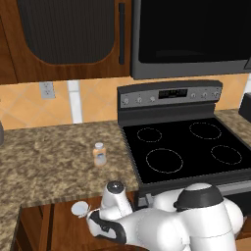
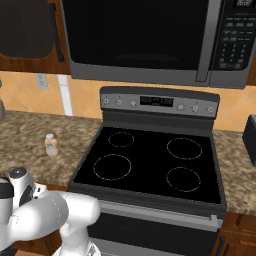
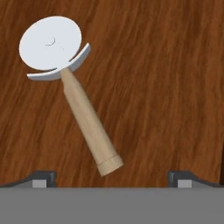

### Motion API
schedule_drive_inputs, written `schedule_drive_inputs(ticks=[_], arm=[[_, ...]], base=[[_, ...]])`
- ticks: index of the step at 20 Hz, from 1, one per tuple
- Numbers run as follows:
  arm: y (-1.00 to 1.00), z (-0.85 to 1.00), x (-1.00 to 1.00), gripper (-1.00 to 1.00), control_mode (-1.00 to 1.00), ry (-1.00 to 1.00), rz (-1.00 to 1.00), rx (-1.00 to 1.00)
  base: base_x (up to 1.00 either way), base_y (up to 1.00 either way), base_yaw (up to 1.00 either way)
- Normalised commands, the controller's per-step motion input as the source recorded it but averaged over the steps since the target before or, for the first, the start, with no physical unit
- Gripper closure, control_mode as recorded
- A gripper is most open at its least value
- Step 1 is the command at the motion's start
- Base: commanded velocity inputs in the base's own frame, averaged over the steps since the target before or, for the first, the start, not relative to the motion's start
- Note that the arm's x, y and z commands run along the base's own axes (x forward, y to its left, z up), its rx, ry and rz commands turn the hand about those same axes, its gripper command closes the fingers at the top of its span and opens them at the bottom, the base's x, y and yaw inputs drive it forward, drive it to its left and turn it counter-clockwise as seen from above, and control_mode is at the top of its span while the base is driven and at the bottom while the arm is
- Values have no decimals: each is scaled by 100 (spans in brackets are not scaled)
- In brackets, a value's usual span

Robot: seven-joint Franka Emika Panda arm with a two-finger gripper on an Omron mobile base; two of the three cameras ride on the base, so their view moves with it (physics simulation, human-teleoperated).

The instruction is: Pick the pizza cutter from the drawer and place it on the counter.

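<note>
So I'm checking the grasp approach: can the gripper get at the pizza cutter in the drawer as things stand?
Probably yes. The pizza cutter lies flat and alone on the drawer floor, nothing over it, and the open gripper hangs above with its handle end between the fingertips.

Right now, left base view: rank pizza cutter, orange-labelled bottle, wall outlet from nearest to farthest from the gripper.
1. Pizza cutter: in the drawer, just left of the gripper.
2. Orange-labelled bottle: on the counter, beyond the drawer, left of the stove.
3. Wall outlet: on the backsplash, farthest back.
</note>
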Motion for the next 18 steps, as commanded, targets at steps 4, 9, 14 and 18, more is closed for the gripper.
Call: schedule_drive_inputs(ticks=[4,9,14,18], arm=[[4,-16,1,-100,-100,0,0,0],[5,-20,0,-100,-100,0,0,0],[8,-21,0,-100,-100,0,0,0],[2,-21,0,-100,-100,0,0,0]], base=[[0,0,0],[0,0,0],[0,0,0],[0,0,0]])
